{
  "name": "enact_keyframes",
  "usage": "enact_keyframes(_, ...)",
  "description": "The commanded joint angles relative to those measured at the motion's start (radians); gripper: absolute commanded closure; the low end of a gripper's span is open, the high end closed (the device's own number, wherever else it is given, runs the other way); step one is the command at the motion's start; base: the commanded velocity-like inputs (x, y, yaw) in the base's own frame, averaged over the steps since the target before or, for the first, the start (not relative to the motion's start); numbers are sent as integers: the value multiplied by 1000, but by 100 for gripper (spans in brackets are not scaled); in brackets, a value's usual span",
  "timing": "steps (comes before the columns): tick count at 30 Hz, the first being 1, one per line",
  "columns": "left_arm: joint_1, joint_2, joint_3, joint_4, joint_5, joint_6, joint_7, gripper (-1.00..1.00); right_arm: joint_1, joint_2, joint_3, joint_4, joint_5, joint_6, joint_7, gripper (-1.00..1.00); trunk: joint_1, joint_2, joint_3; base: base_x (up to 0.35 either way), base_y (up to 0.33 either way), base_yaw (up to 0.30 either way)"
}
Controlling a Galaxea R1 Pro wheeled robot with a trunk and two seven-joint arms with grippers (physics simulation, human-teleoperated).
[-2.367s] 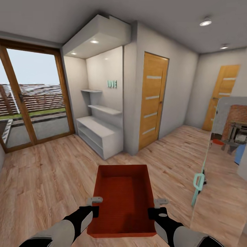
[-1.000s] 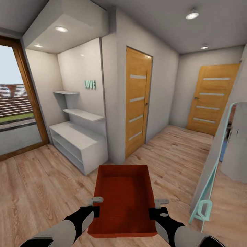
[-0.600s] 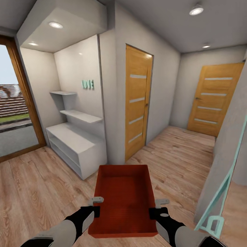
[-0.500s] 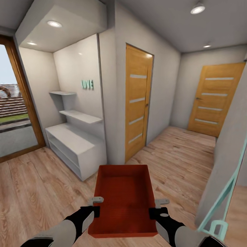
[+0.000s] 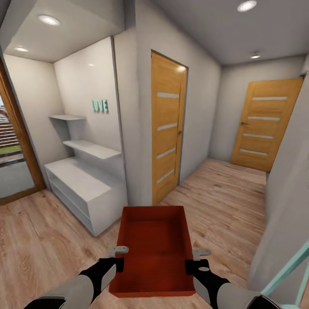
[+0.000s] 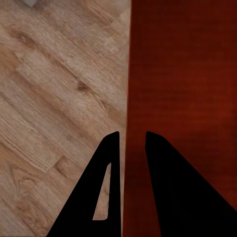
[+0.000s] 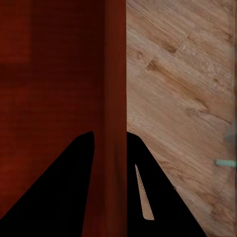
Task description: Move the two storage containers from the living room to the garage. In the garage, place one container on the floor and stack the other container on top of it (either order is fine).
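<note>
An orange-red storage container (image 5: 153, 251) hangs in front of me above the wood-plank flooring, empty inside. My left gripper (image 5: 116, 257) is shut on its left wall, and my right gripper (image 5: 194, 260) is shut on its right wall. The left wrist view has that thin wall (image 6: 126, 118) running between the two black fingers (image 6: 109, 163). In the right wrist view the other wall (image 7: 114, 98) sits pinched between black fingers (image 7: 136, 163) the same way. The container is level and held well off the planks.
A white shelf unit (image 5: 81, 189) with teal letters stands in an alcove at the left. Two slatted wooden doors are in view, one (image 5: 166, 128) shut just ahead and one (image 5: 265, 124) open at the corridor's end. A grey wall (image 5: 287, 206) and a teal frame (image 5: 286, 270) are close on the right.
The view has moved forward and turned right: the glass door slid off to the left, and the mirror with its teal frame slipped to the right edge. The container stays gripped the same way.
</note>
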Motion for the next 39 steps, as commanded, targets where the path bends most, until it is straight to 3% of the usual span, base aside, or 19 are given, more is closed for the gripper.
enact_keyframes(1,-1,7,-1,-5,-19,7,26,100,-1,-14,-2,5,-18,-6,-7,100,1,-2,-2,323,0,-226)
enact_keyframes(31,0,7,-1,-5,-19,7,26,100,-1,-14,-2,5,-18,-6,-7,100,1,-2,-2,323,0,-239)
enact_keyframes(39,0,7,-1,-5,-19,7,26,100,-1,-16,-2,5,-18,-6,-7,100,1,-2,-2,323,0,-42)
